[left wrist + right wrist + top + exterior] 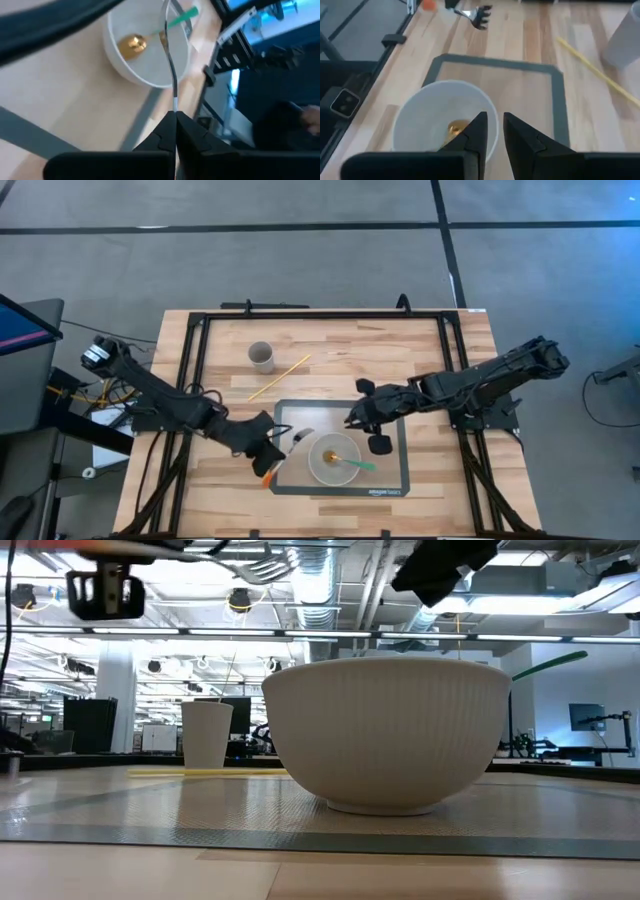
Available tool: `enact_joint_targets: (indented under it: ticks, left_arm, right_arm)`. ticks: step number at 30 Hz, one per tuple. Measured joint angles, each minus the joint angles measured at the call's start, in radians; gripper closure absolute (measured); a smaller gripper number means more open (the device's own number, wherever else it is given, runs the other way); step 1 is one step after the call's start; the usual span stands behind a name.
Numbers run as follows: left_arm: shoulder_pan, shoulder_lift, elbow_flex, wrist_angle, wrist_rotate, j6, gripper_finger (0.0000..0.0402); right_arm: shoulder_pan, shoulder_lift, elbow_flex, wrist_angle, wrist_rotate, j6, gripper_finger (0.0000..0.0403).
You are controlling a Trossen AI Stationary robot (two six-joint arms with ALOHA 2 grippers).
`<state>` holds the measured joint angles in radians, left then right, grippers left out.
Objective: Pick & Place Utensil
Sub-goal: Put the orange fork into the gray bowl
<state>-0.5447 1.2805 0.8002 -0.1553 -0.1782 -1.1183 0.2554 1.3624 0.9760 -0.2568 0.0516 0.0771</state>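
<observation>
Closest to the low camera stood a white ribbed bowl point(388, 732) on the grey mat point(150, 810), with a green handle tip point(548, 664) rising behind its rim. Farther back were a white cup point(206, 734) and a yellow stick point(205, 772) lying on the surface. A fork's tines point(252, 567) hung in the air above.

From overhead, the left hand point(268, 457) sat at the mat's point(390, 480) near left corner, clamped on the fork point(297, 442), whose head pointed toward the bowl point(334, 459). The right hand point(352, 420) hovered over the mat just beyond the bowl. Cup point(261, 357) and stick point(279, 378) lay on the wooden surface point(450, 470) beyond the mat.

Past the left wrist, the fingers point(160, 142) pinched the fork's stem point(171, 75), which reached over the bowl point(148, 47) holding a gold spoon point(133, 44) with a green handle.

Past the right wrist, the fingers point(476, 131) stood a narrow gap apart, holding nothing, above the bowl point(442, 122); the fork's tines point(480, 16) showed farther off.
</observation>
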Motion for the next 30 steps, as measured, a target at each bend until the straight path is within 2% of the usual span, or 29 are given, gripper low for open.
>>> enact_joint_targets:
  ticks: [4,10,13,17,21,30]
  left_arm:
    - [0.080,0.056,0.049,0.015,0.189,-0.034,0.0398]
    - [0.173,0.220,0.096,0.196,0.496,-0.178,0.0398]
    - [0.195,0.304,0.114,0.247,0.615,-0.261,0.0398]
    - [0.227,0.389,0.129,0.254,0.724,-0.333,0.0398]
    - [0.266,0.439,0.129,0.254,0.776,-0.349,0.0398]
    - [0.331,0.459,0.128,0.257,0.884,-0.411,0.0398]
  right_arm:
    - [0.015,0.028,0.000,-0.019,0.000,0.044,0.0347]
    - [0.037,0.124,-0.001,-0.014,-0.003,0.077,0.0347]
    - [0.054,0.168,-0.001,-0.016,-0.001,0.099,0.0347]
    - [0.072,0.198,0.002,-0.030,-0.002,0.100,0.0347]
    - [0.082,0.202,0.004,-0.026,-0.001,0.107,0.0347]
    - [0.099,0.230,0.003,-0.022,-0.007,0.132,0.0347]
